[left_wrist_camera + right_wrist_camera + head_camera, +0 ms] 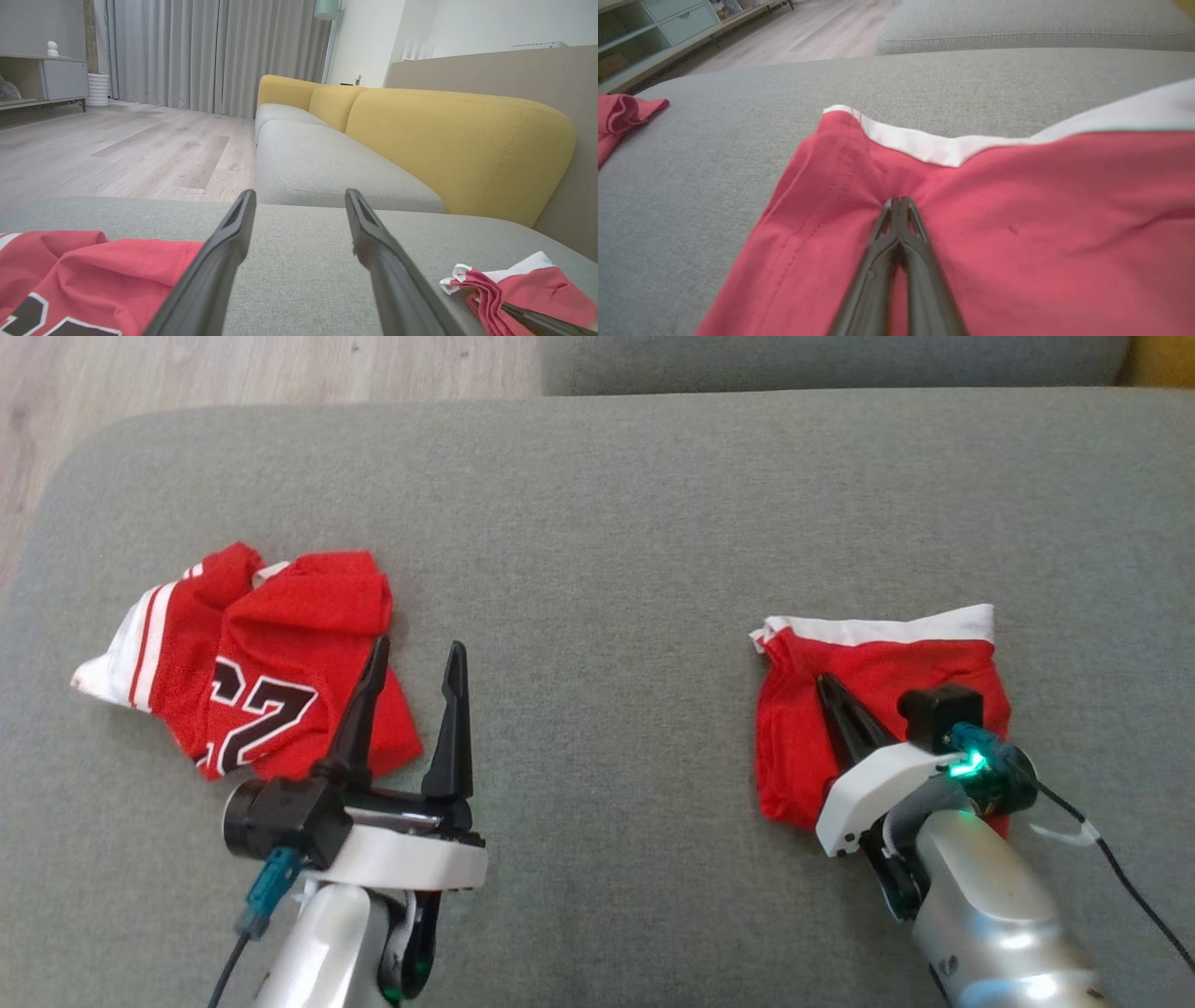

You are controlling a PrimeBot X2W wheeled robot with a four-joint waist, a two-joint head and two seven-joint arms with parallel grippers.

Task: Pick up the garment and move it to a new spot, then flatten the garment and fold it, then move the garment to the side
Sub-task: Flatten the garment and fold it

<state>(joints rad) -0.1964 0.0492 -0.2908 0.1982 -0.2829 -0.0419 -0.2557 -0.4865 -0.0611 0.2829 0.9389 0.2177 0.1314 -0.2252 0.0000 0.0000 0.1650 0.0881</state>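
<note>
While my R hand [900,203] is pinched shut on the shorts [878,681], squared-up on the cushion [597,523], right side, and my L hand [417,649] hangs open & empty by the crumpled jersey [280,653], I'd say fold's prob. done, only the move aside left.

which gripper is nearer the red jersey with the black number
Left. The left gripper is open, one finger over the edge of the red numbered jersey; the right gripper is across the grey cushion, shut on the red white-banded garment.
</note>
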